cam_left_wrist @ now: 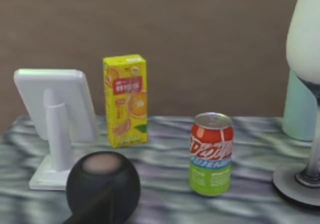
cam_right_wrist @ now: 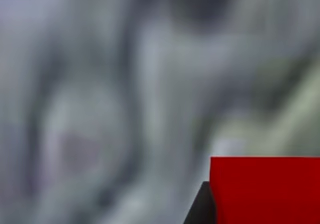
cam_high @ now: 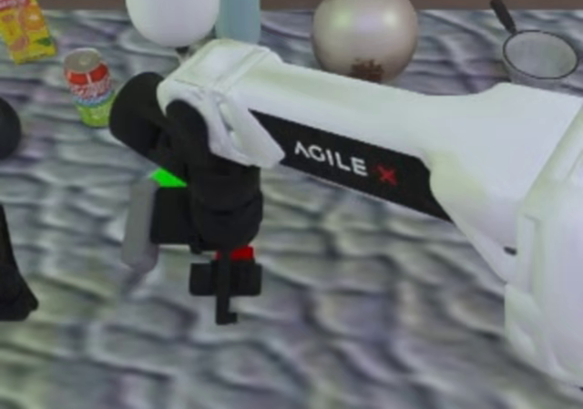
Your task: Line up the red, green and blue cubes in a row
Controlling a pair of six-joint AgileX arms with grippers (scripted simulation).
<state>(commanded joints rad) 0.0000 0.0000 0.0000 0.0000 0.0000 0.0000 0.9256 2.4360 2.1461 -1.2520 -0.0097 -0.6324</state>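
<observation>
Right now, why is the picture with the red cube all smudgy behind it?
In the right wrist view the red cube fills one corner with crisp edges, while the table behind is a soft grey smear, out of focus. The top view shows the table's wavy pattern a bit blurred too. The left wrist view is clearer: the can shows a bright shine on its lid.

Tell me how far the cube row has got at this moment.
No row shows yet. In hand: the right gripper is at the red cube, which fills a corner of its wrist view; whether it grips is unclear. The green cube peeks out under that arm, mostly hidden. The blue cube is not visible. The left arm sits parked at the table's left edge.
</observation>
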